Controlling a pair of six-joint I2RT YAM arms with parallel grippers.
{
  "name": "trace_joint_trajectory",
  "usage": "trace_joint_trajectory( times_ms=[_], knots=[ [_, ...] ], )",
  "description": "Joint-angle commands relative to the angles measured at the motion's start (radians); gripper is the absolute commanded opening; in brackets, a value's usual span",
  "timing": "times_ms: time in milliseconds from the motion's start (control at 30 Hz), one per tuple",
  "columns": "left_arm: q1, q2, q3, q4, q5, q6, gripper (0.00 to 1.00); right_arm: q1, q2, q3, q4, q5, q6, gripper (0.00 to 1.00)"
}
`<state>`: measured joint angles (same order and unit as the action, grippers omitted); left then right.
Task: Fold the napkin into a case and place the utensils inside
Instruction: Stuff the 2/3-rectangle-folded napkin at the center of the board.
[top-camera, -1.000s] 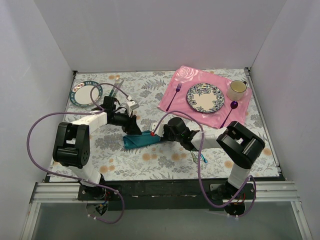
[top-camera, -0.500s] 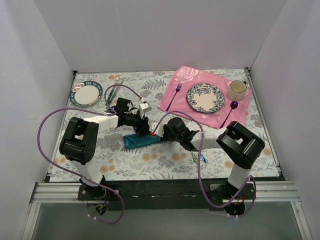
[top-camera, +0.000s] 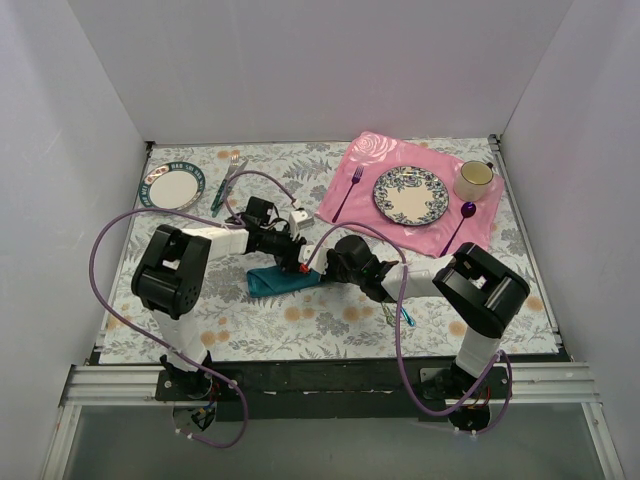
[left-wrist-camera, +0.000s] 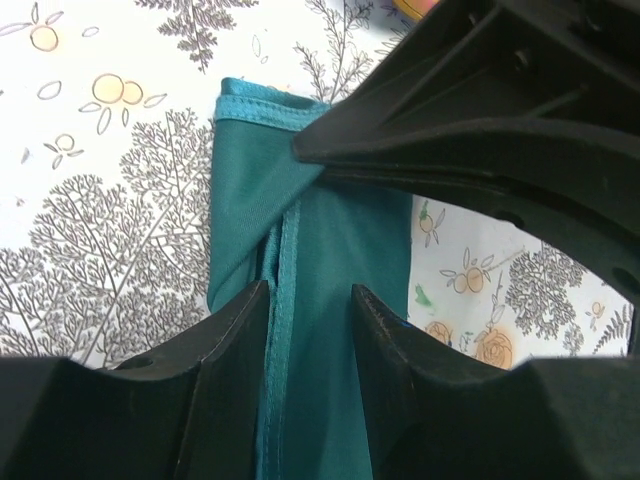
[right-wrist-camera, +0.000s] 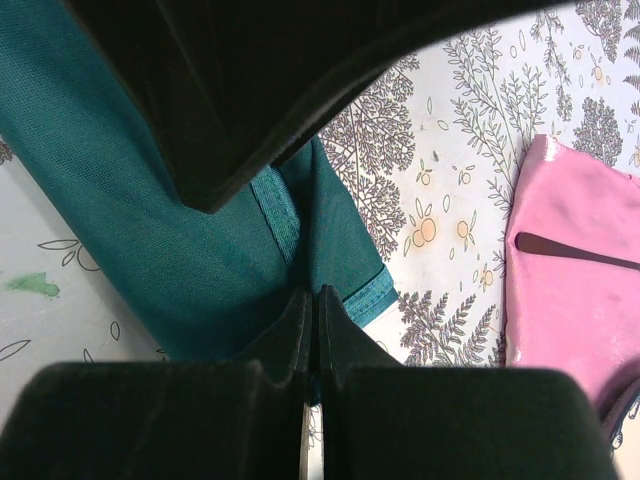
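Your folded napkin (top-camera: 272, 282) lies as a narrow teal strip under both hands; the utensils (top-camera: 403, 317) are outside it, on the table behind the right gripper (top-camera: 320, 268) and beside that arm's forearm. Far beyond that hand, the cup (top-camera: 474, 179) and patterned plate (top-camera: 411, 195) sit on the pink placemat (top-camera: 365, 160); you cannot make out the cup's contents. Far out past the left gripper (top-camera: 298, 262) sits a teal-rimmed plate (top-camera: 172, 186).

The left fingers (left-wrist-camera: 235, 345) stand apart, straddling the napkin's stitched seam, with flat cloth showing between them. The right fingers (right-wrist-camera: 295, 320) are pressed together on the hemmed edge of the napkin at its end.

Each wrist view is half blocked by the other hand's black body; the arm and its cable cover all but the tips of the utensils, so you cannot tell spoon from handle.

Since a second ago your left arm has swung in from the napkin's far end, and the two hands now nearly meet; the right arm and the napkin have not shifted.
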<state>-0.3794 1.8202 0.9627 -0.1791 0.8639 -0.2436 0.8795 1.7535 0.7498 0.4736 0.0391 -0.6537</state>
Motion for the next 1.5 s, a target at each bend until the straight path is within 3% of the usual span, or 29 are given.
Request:
trace_joint_trajectory(
  times_ms=[0,467,900,1467],
  knots=[
    [-0.015,0.008,0.042,-0.010,-0.035,-0.003,0.38,0.010,-0.020,0.016,-0.032,0.001,0.020,0.01],
    [-0.047,0.056,0.088,-0.092,-0.086,0.038,0.36,0.015,-0.023,0.014,-0.030,-0.004,0.019,0.01],
    [-0.052,0.004,0.057,-0.063,-0.075,0.023,0.00,0.018,-0.040,0.020,-0.053,0.002,0.034,0.01],
    [-0.023,-0.048,0.011,0.000,-0.164,-0.167,0.00,0.021,-0.068,0.020,-0.087,0.012,0.045,0.01]
  ],
)
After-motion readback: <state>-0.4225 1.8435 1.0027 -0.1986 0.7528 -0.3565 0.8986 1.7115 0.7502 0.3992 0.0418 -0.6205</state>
